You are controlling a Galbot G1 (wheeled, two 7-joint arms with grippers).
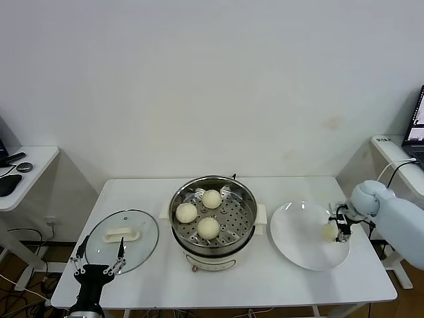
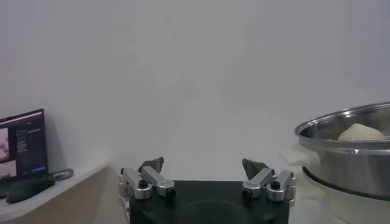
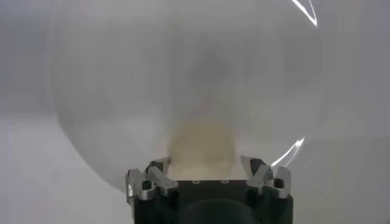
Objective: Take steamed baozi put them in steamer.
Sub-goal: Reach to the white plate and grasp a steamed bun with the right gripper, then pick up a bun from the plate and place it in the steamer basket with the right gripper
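the last baozi [image 1: 329, 232] sits on the white plate [image 1: 298, 245] right of the steamer [image 1: 212, 215], between the right gripper [image 1: 339, 233] fingers, part-open and not clamped; soft, light, squashable, so pinch gently across its sides; the left gripper [image 1: 99, 268] idles wide open.

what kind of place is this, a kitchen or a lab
Most likely a lab or office test setup, not a real kitchen: a plain white table against a bare wall holds only the steamer, its glass lid and a plate, with side desks carrying a laptop and mouse.
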